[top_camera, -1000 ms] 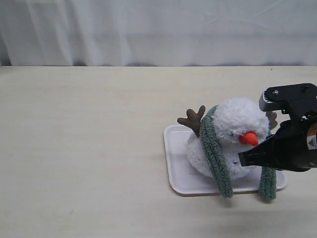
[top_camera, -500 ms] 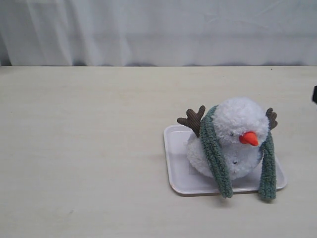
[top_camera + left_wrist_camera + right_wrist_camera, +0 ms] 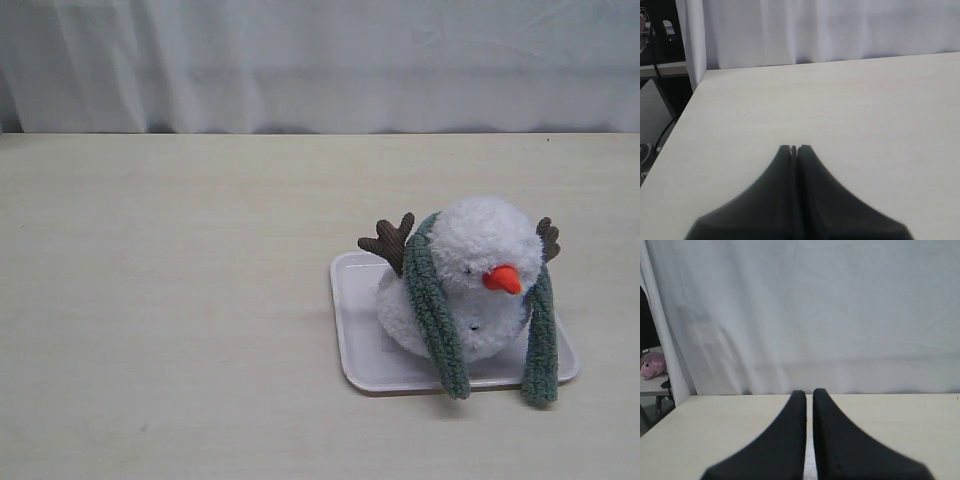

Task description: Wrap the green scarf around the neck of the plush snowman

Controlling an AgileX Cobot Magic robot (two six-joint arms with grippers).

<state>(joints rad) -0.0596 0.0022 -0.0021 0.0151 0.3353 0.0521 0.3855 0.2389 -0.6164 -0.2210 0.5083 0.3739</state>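
The plush snowman (image 3: 470,285) lies on a white tray (image 3: 358,350) at the right of the table, orange nose toward the front. The green scarf (image 3: 435,310) is draped over its neck, between head and body. One scarf end hangs down left of the nose and the other (image 3: 542,345) hangs at the right, both reaching past the tray's front edge. Neither arm shows in the exterior view. In the left wrist view my left gripper (image 3: 794,148) is shut over bare tabletop. My right gripper (image 3: 809,392) is shut with a thin slit between its fingers, holding nothing.
A white curtain (image 3: 320,60) hangs behind the table's far edge. The left wrist view shows the table's left edge (image 3: 682,115) with cables and floor beyond. A pink plush toy (image 3: 652,365) sits on another surface, off beyond the table in the right wrist view.
My right arm, in front of the snowman one second ago, has pulled out of the exterior view to the right. The snowman and scarf stay as they were.
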